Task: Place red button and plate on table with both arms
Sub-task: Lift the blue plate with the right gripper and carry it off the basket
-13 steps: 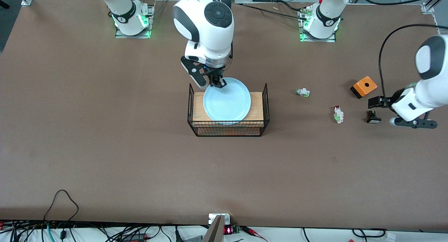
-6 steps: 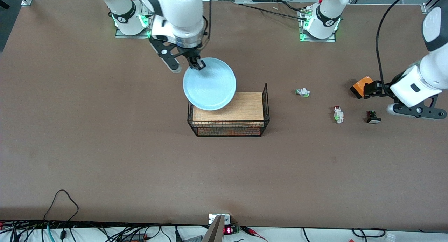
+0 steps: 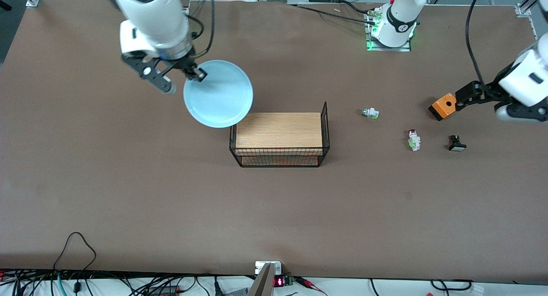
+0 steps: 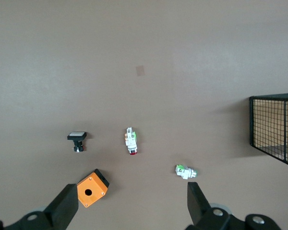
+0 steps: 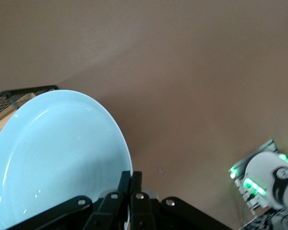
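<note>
The light-blue plate [image 3: 219,94] hangs tilted above the table [image 3: 128,180], just off the rack's corner toward the right arm's end. My right gripper [image 3: 198,74] is shut on its rim; the right wrist view shows the plate [image 5: 57,158] with the right gripper [image 5: 131,179] pinching its edge. The red button [image 3: 413,139] lies on the table near the left arm's end, red cap toward the bases. My left gripper [image 3: 464,98] is open and empty, high over the orange box. In the left wrist view the red button [image 4: 131,142] lies away from the left gripper [image 4: 132,199].
A wire-sided rack [image 3: 278,137] with a bare wooden top stands mid-table. An orange box [image 3: 445,105], a white-and-green part [image 3: 370,113] and a black button [image 3: 456,143] lie around the red button. Cables run along the table's front edge.
The right arm lifted the plate off the rack's top and carried it toward the right arm's end. The left arm rose and drew back from the black button to over the orange box.
</note>
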### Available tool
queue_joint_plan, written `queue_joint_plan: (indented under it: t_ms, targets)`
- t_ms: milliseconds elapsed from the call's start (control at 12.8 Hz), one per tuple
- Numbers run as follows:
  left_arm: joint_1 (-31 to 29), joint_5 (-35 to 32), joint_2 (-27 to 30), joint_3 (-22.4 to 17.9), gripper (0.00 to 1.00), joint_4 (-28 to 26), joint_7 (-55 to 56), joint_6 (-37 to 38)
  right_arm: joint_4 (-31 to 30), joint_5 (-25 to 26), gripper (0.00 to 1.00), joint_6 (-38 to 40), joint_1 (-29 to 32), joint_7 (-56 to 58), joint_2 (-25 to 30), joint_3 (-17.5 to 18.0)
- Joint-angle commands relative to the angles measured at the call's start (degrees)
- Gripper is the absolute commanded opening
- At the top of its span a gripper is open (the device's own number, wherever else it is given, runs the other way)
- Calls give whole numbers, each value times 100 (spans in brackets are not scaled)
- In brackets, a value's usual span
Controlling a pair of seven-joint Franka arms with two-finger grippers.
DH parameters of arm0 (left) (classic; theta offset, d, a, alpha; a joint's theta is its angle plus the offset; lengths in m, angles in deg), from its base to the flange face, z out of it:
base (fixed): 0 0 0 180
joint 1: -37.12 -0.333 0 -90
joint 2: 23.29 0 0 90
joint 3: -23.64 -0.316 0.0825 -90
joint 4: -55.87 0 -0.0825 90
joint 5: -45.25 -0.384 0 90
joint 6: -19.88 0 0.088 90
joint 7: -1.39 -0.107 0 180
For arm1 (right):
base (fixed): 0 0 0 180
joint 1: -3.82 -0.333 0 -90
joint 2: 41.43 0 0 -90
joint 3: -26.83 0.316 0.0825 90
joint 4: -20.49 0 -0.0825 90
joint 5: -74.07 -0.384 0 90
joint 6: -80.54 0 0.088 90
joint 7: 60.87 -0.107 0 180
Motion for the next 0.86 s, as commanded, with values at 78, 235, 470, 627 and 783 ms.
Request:
queue_joint_plan:
  t_ms: [78, 235, 470, 627, 783]
  targets:
    - [-54, 151, 131, 25, 100, -136, 42, -150, -39, -90, 0, 31, 1246, 2242, 26, 57]
    - [-142, 353, 166, 25, 100, -223, 69, -150, -74, -108, 0, 22, 1783, 3245, -36, 57]
    - [-177, 406, 324, 25, 100, -399, 104, -237, -75, -82, 0, -258, 2505, 4302, -360, 57]
    - [-239, 415, 509, 25, 100, -662, 104, -447, -57, -90, 0, -495, 2708, 4953, -606, 57]
    - [-230, 415, 492, 25, 100, -620, 174, -466, -74, -125, 0, -846, 2971, 5227, -835, 57]
